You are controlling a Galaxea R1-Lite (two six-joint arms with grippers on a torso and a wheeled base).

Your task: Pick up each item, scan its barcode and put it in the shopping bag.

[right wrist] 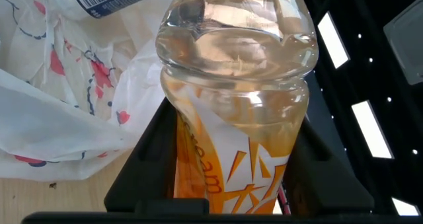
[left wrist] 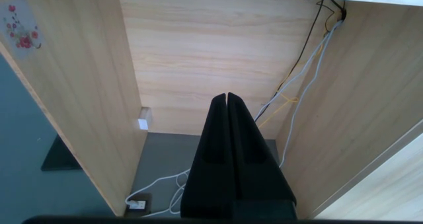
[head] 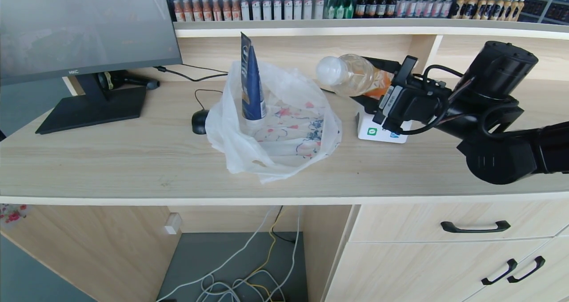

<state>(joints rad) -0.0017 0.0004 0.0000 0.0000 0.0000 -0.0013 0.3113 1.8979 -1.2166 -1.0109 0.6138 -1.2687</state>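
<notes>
A clear bottle (head: 351, 75) with an orange label and white cap lies sideways in the air, my right gripper (head: 378, 82) shut on its labelled middle. It hangs above the white scanner box (head: 378, 130) on the counter, just right of the white plastic shopping bag (head: 275, 124). A blue tube (head: 251, 82) stands upright inside the bag. In the right wrist view the bottle (right wrist: 234, 98) sits between the black fingers (right wrist: 142, 164), with the shopping bag (right wrist: 63, 98) beyond it. My left gripper (left wrist: 228, 105) hangs shut below the counter, facing a wooden panel.
A monitor (head: 84, 26) on its black stand occupies the counter's left end, with a black mouse (head: 200, 121) beside the bag. A shelf of bottles (head: 346, 6) runs along the back. Drawers (head: 475, 226) and loose cables (head: 249, 271) lie under the counter.
</notes>
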